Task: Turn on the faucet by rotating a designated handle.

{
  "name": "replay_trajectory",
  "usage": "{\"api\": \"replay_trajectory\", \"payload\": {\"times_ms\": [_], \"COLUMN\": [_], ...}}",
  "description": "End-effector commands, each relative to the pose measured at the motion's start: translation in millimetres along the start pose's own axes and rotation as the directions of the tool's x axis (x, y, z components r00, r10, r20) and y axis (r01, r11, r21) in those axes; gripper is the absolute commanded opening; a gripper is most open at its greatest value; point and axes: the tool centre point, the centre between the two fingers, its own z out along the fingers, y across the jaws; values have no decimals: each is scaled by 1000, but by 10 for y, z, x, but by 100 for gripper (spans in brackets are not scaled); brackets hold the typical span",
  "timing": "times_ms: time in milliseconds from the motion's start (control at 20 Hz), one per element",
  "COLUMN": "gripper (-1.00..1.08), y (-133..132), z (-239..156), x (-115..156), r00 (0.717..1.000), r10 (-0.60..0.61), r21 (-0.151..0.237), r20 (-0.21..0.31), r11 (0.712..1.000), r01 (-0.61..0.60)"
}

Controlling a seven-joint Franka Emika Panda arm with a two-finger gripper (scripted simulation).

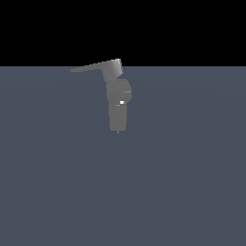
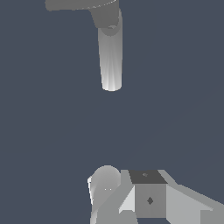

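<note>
In the exterior view the faucet [image 1: 118, 103] stands upright on the floor as a matte grey blocky column with a small white glint on its middle. The handle [image 1: 91, 67] is a thin flat grey bar that sticks out from the angled top cap toward the exterior view's left. The wrist view shows the faucet [image 2: 110, 57] as a pale cylinder with the handle [image 2: 74, 4] cut off by the frame edge. Pale blocky parts [image 2: 148, 197] lie at the opposite edge, well apart from the faucet. I cannot tell if they belong to my gripper. No arm shows in the exterior view.
A flat dark blue-grey floor [image 1: 182, 182] spreads all around the faucet, with black background above its far edge. Nothing else stands on it in either view.
</note>
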Motion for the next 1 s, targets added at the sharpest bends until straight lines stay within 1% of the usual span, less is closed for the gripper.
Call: {"api": "replay_trajectory", "payload": {"times_ms": [0,150,450,700,950], "gripper": [-100,-100,-100,-100,-100], "y": [0,4,29,28,13], "z": [0,-1,-5,-6,-14], "x": [0,0,-3,2,79], "r00": [1000,1000,1000,1000,1000], "r10": [0,-2,-16,-14,15], "r21": [0,6,34,35,46], "r20": [0,-3,-17,-16,-11], "r11": [1000,1000,999,999,999], "r01": [0,2,17,15,-14]}}
